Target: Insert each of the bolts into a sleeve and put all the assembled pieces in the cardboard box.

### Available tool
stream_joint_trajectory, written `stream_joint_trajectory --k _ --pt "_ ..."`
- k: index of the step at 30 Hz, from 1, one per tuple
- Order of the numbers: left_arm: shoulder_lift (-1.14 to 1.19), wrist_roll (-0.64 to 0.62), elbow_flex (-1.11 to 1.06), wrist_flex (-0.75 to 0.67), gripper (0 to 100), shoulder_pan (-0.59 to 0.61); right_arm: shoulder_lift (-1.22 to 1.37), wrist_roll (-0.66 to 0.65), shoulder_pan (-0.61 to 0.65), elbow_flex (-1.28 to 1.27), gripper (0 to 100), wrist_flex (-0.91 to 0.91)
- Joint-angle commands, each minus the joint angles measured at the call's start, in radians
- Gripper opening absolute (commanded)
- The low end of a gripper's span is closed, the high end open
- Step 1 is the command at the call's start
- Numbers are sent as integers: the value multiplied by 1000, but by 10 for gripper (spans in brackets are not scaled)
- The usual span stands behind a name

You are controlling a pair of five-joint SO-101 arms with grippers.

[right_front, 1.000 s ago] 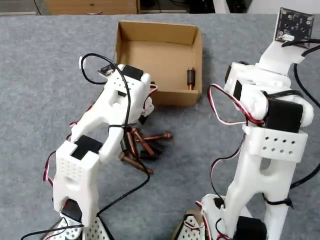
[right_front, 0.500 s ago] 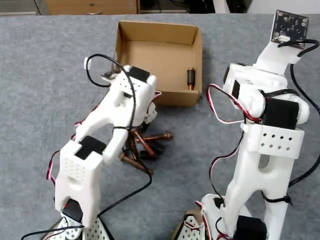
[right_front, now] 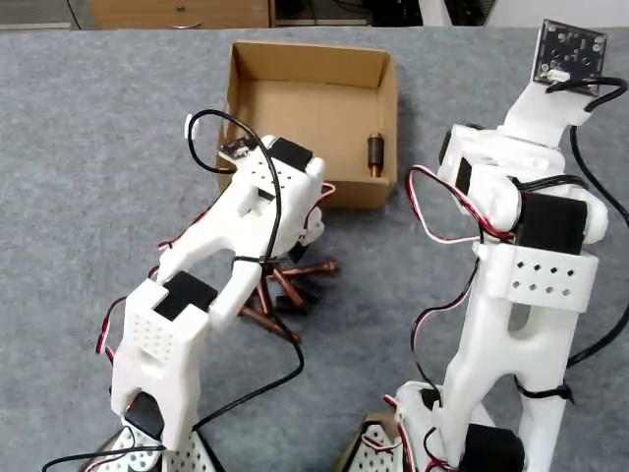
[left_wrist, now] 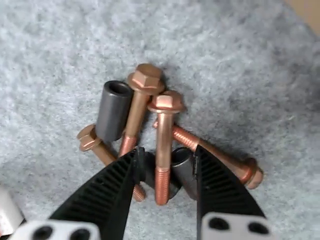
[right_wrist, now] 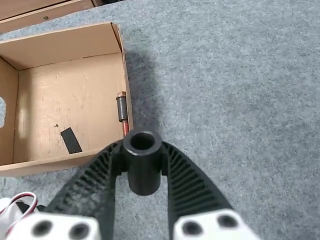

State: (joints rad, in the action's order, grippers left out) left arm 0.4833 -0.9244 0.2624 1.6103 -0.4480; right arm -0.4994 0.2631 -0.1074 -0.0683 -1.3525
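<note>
Several copper bolts (left_wrist: 163, 131) and dark sleeves (left_wrist: 114, 111) lie in a heap on the grey carpet. My left gripper (left_wrist: 168, 150) hangs open just above the heap, its jaws on either side of one bolt's threaded shank. In the high view the left arm (right_front: 257, 211) covers part of that heap (right_front: 300, 278). My right gripper (right_wrist: 142, 150) is shut on an upright dark sleeve (right_wrist: 143, 165), held above the carpet beside the cardboard box (right_wrist: 65, 37). One assembled bolt and sleeve (right_front: 374, 155) lies in the box (right_front: 314, 51) by its right wall.
The right arm (right_front: 531, 246) stands tall at the right of the table. Open grey carpet lies left of the box and around the heap. A wooden cabinet (right_front: 177, 12) runs along the far edge.
The left arm has swung to the right over the heap, toward the box's front corner. The right arm shifted slightly at first, then kept still with its sleeve.
</note>
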Motion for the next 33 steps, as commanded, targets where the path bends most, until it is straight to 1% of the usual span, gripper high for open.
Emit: stream_joint_trajectory --k 1,8,12,19,29,31,33 --pt "-8 -8 -28 -40 167 20 -1 -12 -10 -2 2 29" --pt "-10 -8 -54 -54 167 40 1 -12 -10 -4 2 66" --pt "-8 -8 -94 -95 167 57 1 -12 -10 -13 2 68" --pt "-8 -8 -123 -146 167 52 -1 -12 -10 -24 2 69" --pt "-8 -8 -141 -150 166 41 -1 -12 -10 -24 2 69" --pt "-8 -8 -143 -150 122 41 -1 -12 -10 -24 2 69" --pt "-8 -8 -141 -150 23 41 -1 -12 -10 -22 2 69"
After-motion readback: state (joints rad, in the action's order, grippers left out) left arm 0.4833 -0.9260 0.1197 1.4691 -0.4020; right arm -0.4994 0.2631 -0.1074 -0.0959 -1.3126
